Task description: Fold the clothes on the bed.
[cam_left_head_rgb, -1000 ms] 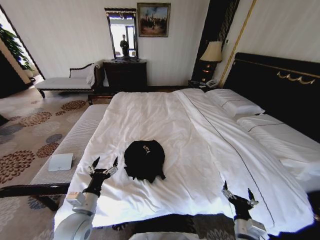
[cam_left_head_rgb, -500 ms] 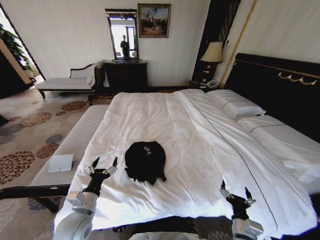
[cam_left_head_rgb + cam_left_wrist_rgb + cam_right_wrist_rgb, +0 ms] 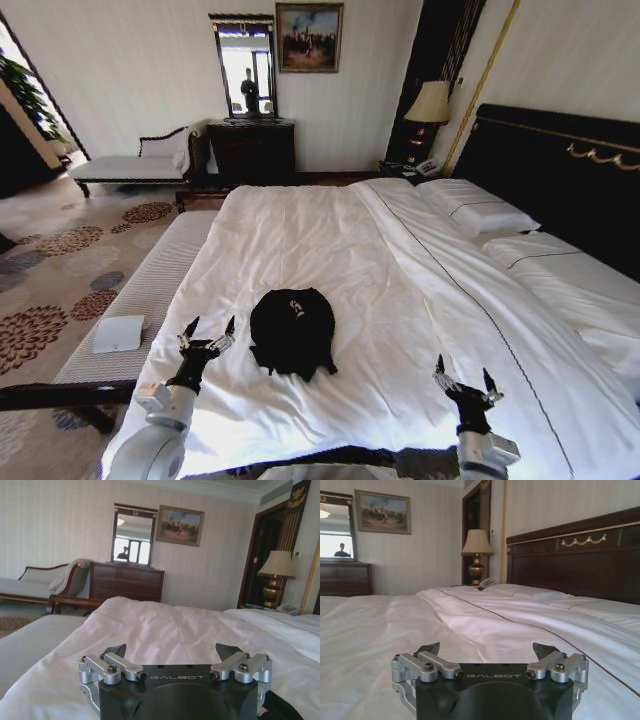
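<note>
Two claws: my left gripper [image 3: 206, 333] and right gripper [image 3: 461, 382], both spread wide, holding nothing.
Backpack: lying on the bed [image 3: 400, 290], between them, nearer my left.

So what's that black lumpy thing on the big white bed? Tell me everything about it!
It is a small black backpack, its top rounded and its straps loose below, with a small white mark on top. It lies on the white sheet of the bed, near the foot. Nothing grips it: the open left gripper hovers beside it, and the open right gripper is farther off.
</note>
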You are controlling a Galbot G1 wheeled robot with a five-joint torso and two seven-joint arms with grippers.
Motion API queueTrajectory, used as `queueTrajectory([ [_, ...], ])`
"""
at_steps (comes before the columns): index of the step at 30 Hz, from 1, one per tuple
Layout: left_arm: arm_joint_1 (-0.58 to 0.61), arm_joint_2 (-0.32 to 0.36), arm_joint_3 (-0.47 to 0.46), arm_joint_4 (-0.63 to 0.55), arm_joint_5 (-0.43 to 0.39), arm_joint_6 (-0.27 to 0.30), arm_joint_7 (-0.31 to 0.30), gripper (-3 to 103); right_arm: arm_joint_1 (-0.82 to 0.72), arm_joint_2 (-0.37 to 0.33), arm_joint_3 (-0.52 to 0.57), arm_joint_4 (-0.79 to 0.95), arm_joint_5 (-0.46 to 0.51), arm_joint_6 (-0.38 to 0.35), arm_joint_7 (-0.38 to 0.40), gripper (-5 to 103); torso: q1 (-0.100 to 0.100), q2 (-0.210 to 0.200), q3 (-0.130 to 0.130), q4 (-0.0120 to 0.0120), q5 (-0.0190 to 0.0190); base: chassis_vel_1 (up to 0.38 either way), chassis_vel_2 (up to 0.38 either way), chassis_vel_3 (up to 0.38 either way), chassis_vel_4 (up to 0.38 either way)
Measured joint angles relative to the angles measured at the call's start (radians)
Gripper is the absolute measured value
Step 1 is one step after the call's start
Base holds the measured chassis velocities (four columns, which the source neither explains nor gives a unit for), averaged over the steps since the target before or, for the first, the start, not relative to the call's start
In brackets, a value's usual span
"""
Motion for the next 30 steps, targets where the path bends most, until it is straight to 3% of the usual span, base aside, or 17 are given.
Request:
queueTrajectory([
  [4, -0.002, 0.003, -0.022, 0.050, -0.076, 0.021, -0.005, 100, 0.018, -0.120, -0.035, 0.086, 0.121, -0.154, -0.007, 100, 0.001, 0.000, 0.000, 0.0000, 0.0000, 0.000, 0.000, 0.000, 0.000],
  [6, -0.002, 0.006, -0.028, 0.059, -0.089, 0.023, -0.006, 100, 0.025, -0.142, -0.040, 0.102, 0.155, -0.187, -0.006, 100, 0.001, 0.000, 0.000, 0.0003, 0.0000, 0.000, 0.000, 0.000, 0.000],
  [7, -0.002, 0.013, -0.040, 0.079, -0.111, 0.024, -0.006, 100, 0.046, -0.197, -0.049, 0.144, 0.262, -0.284, 0.001, 100, 0.001, 0.000, 0.000, 0.0003, 0.0001, 0.000, 0.000, 0.000, 0.000],
  [9, -0.003, 0.020, -0.046, 0.093, -0.129, 0.024, -0.006, 100, 0.072, -0.248, -0.051, 0.182, 0.370, -0.374, 0.011, 100, 0.001, 0.000, 0.000, -0.0001, 0.0000, 0.000, 0.000, 0.000, 0.000],
  [11, -0.002, 0.020, -0.047, 0.096, -0.131, 0.024, -0.006, 100, 0.077, -0.255, -0.052, 0.185, 0.387, -0.389, 0.013, 100, 0.001, 0.000, 0.000, -0.0002, 0.0001, 0.000, 0.000, 0.000, 0.000],
  [12, 0.005, 0.016, -0.052, 0.102, -0.137, 0.024, -0.006, 100, 0.113, -0.301, -0.061, 0.196, 0.479, -0.454, 0.026, 100, 0.001, 0.000, 0.000, -0.0002, -0.0001, 0.000, 0.000, 0.000, 0.000],
  [14, 0.019, 0.006, -0.058, 0.103, -0.138, 0.023, -0.005, 100, 0.164, -0.367, -0.080, 0.194, 0.571, -0.506, 0.035, 100, 0.001, 0.000, 0.000, 0.0000, 0.0002, 0.000, 0.000, 0.000, 0.000],
  [16, 0.024, 0.003, -0.059, 0.103, -0.138, 0.022, -0.005, 100, 0.183, -0.396, -0.089, 0.191, 0.605, -0.523, 0.037, 100, 0.001, 0.000, 0.000, 0.0003, 0.0001, 0.000, 0.000, 0.000, 0.000],
  [19, 0.059, -0.009, -0.066, 0.090, -0.134, 0.018, -0.005, 100, 0.301, -0.537, -0.159, 0.136, 0.744, -0.580, 0.035, 100, 0.001, 0.000, 0.000, 0.0002, 0.0003, 0.000, 0.000, 0.000, 0.000],
  [23, 0.088, -0.010, -0.074, 0.073, -0.119, 0.015, -0.007, 100, 0.421, -0.606, -0.253, 0.047, 0.831, -0.601, 0.028, 100, 0.001, 0.000, 0.000, 0.0001, 0.0002, 0.000, 0.000, 0.000, 0.000],
  [26, 0.097, -0.015, -0.078, 0.063, -0.119, 0.017, -0.012, 100, 0.479, -0.618, -0.304, -0.002, 0.864, -0.610, 0.020, 100, 0.001, 0.000, 0.000, 0.0001, -0.0002, 0.000, 0.000, 0.000, 0.000],
  [30, 0.115, -0.037, -0.075, 0.037, -0.111, 0.037, -0.030, 100, 0.709, -0.589, -0.480, -0.187, 0.968, -0.638, 0.018, 100, 0.001, 0.000, 0.000, 0.0002, -0.0002, 0.000, 0.000, 0.000, 0.000],
])
